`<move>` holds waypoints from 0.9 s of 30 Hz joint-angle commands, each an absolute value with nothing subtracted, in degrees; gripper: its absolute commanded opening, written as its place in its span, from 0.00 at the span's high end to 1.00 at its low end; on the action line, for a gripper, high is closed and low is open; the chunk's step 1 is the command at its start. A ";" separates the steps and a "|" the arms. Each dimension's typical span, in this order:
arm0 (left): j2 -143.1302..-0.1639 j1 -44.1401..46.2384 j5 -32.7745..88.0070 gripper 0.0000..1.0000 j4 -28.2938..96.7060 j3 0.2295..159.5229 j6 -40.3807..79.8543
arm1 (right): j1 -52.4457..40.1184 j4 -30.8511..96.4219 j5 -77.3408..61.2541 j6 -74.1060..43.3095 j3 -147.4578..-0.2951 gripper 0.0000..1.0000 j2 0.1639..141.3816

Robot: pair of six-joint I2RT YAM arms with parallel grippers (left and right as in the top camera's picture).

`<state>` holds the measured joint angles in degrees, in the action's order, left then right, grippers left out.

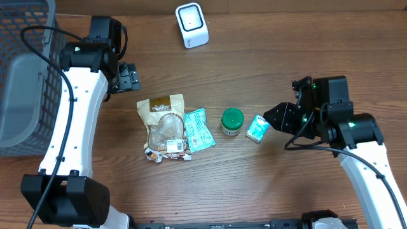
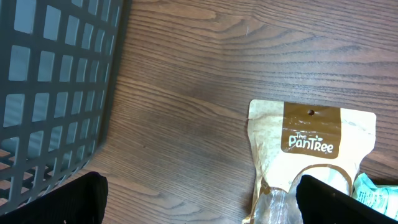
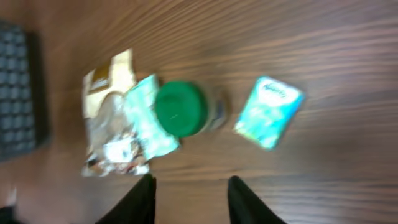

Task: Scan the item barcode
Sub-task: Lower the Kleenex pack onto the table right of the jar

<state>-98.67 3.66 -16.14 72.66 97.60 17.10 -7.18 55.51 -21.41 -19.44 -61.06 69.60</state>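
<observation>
One brand name reads clearly.
The brown pouch (image 2: 311, 134) says "The PanTree" in white; print on the teal packet (image 3: 268, 112) is too blurred.

Jar (image 1: 232, 122) between sachet (image 1: 200, 129) and box (image 1: 257, 128)

Two white-and-black arms, each ending in a black tool.
The left arm (image 1: 79, 108) and right arm (image 1: 365, 168) have smooth white shells joined by black joint housings. Behind the left tool (image 1: 130, 76) a black cable (image 1: 44, 51) loops along the links; another hangs behind the right tool (image 1: 272, 117). Small green lights (image 1: 311, 81) glow on the housings just behind each tool. The fingers (image 2: 62, 199) are plain black.
</observation>
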 commanded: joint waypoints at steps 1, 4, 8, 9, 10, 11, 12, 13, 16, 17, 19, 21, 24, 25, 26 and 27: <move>-98.91 3.40 -16.88 0.00 72.62 98.39 16.71 | -7.16 53.87 -15.00 -21.43 -59.13 0.62 72.84; -98.91 3.40 -16.88 0.00 72.62 98.39 16.71 | -7.16 52.27 -15.07 -21.45 -58.43 0.61 76.62; -98.91 3.40 -16.88 0.00 72.62 98.39 16.71 | -7.16 51.46 -15.29 -21.45 -58.46 0.60 82.26; -98.91 3.40 -16.88 0.00 72.62 98.39 16.71 | -7.16 51.24 -15.27 -21.43 -58.46 0.59 83.59; -98.91 3.40 -16.88 0.01 72.62 98.39 16.71 | -7.18 50.81 -15.27 -21.43 -58.46 0.58 85.03; -98.91 3.40 -16.88 0.01 72.62 98.39 16.71 | -7.16 50.48 -15.27 -21.43 -58.46 0.57 86.00; -98.91 3.40 -16.88 0.00 72.62 98.39 16.71 | -7.18 50.11 -15.27 -21.43 -58.46 0.57 86.85; -98.91 3.40 -16.88 0.00 72.62 98.39 16.71 | -7.18 49.74 -15.25 -21.43 -58.46 0.57 87.74; -98.91 3.40 -16.88 0.00 72.62 98.39 16.71 | -7.18 49.34 -15.25 -21.43 -58.46 0.57 89.43; -98.91 3.40 -16.88 0.00 72.62 98.39 16.71 | -7.18 49.32 -15.25 -21.43 -58.43 0.57 89.71; -98.91 3.40 -16.88 0.00 72.62 98.39 16.71 | -7.18 49.34 -15.25 -21.41 -58.43 0.58 90.04; -98.91 3.40 -16.88 0.01 72.62 98.39 16.71 | -7.18 49.34 -15.27 -21.41 -58.43 0.61 90.04; -98.91 3.40 -16.88 0.00 72.62 98.39 16.71 | -7.18 48.71 -15.25 -21.41 -58.43 0.72 90.04; -98.91 3.40 -16.88 0.01 72.62 98.39 16.71 | -7.18 47.00 -15.25 -21.41 -58.43 0.84 90.04; -98.91 3.40 -16.88 0.00 72.62 98.39 16.71 | -7.18 46.17 -15.25 -21.41 -58.43 0.90 90.04; -98.91 3.40 -16.88 0.00 72.62 98.39 16.71 | -7.18 45.04 -15.25 -21.41 -58.43 0.93 90.04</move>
<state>-98.67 3.66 -16.14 72.66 97.60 17.10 -7.18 47.44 -15.99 -21.21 -58.70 89.86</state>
